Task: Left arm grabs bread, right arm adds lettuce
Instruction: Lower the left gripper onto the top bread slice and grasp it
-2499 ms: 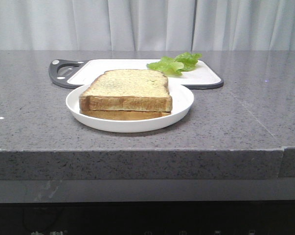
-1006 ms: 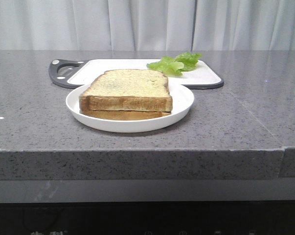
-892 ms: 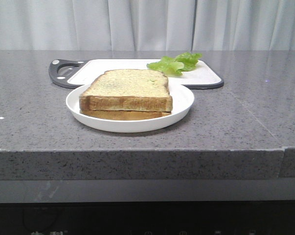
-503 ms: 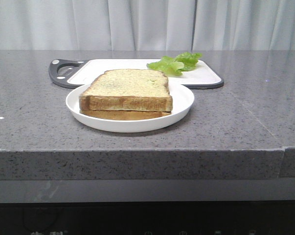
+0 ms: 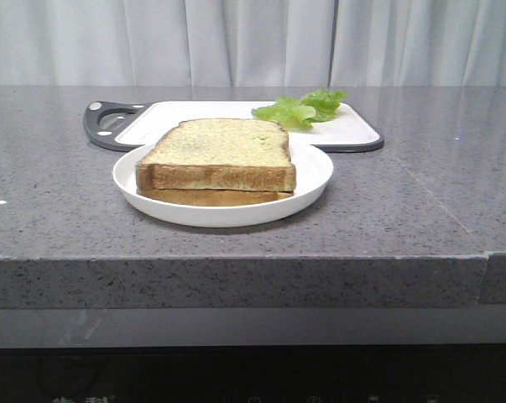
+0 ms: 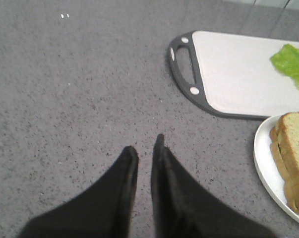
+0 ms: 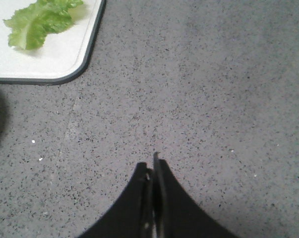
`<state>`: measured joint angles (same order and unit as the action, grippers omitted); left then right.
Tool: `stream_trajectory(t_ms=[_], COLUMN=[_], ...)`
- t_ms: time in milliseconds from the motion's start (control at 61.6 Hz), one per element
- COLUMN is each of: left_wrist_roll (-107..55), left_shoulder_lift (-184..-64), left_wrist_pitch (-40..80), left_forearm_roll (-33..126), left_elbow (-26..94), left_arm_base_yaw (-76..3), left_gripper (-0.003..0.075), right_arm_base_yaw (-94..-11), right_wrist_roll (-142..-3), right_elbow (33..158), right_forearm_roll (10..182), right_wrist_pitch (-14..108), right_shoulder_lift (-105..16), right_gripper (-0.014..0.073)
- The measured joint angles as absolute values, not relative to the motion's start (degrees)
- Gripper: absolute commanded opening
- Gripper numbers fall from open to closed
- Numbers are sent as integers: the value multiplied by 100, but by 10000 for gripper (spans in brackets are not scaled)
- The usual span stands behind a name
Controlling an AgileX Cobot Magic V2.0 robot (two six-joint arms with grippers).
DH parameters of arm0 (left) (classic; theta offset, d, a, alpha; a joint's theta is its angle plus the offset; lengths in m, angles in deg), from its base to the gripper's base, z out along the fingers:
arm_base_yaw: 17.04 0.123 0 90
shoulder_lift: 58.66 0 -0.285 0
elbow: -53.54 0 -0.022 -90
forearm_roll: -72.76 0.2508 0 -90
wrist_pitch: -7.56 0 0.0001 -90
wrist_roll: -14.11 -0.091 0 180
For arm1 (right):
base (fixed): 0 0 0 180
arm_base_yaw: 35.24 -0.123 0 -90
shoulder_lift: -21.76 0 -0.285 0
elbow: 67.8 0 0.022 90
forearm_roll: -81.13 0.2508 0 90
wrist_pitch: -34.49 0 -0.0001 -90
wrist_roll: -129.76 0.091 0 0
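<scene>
The bread, a thick toast slice, lies on a thinner slice on a white plate at the table's middle. It also shows in the left wrist view. The lettuce lies on the far right part of a white cutting board; it also shows in the right wrist view. No arm shows in the front view. My left gripper hovers over bare table to the left of the plate, its jaws a narrow gap apart and empty. My right gripper is shut and empty over bare table right of the board.
The cutting board has a dark grey rim and a handle at its left end, behind the plate. The speckled grey table ends in a front edge near the camera. A pale curtain hangs behind.
</scene>
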<state>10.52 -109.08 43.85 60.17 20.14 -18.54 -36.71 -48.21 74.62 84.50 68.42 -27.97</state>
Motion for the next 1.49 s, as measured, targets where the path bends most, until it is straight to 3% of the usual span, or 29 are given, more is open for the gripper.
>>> stream_trajectory(t_ms=[81,195,730,892,1120,1493], left_wrist_roll=[931,538,-64,-64,-77,-77], left_shoulder_lift=[-11190,-11592,-14091,-14846,-15742,-16344], left_wrist_pitch=[4547,4928,5445,5592,5677,5687], left_forearm_roll=[5779,5279,3815,3540,3335,3149], left_elbow=[2120,2354,3600,4090,4671,4935], left_arm_base_yaw=[-1854,-1935,-3596,-3750,-3771,-3771], left_gripper=[454,456,456,449,382,290], right_arm_base_yaw=[-3671,-3671,-3671,-3671,-3671,-3671], right_wrist_roll=[-4821,-4821,-4821,-4821,-4821,-4821], right_elbow=[7462,7462,7462,7462,7462,7462], right_forearm_roll=[8450,8450,8450,8450,8450,8450], right_wrist_pitch=[6842,6842,6842,6842,6842,6842], right_shoulder_lift=[-2941,-3089,-3165,-3165,-3165,-3165], right_gripper=[309,407,405,405,405,405])
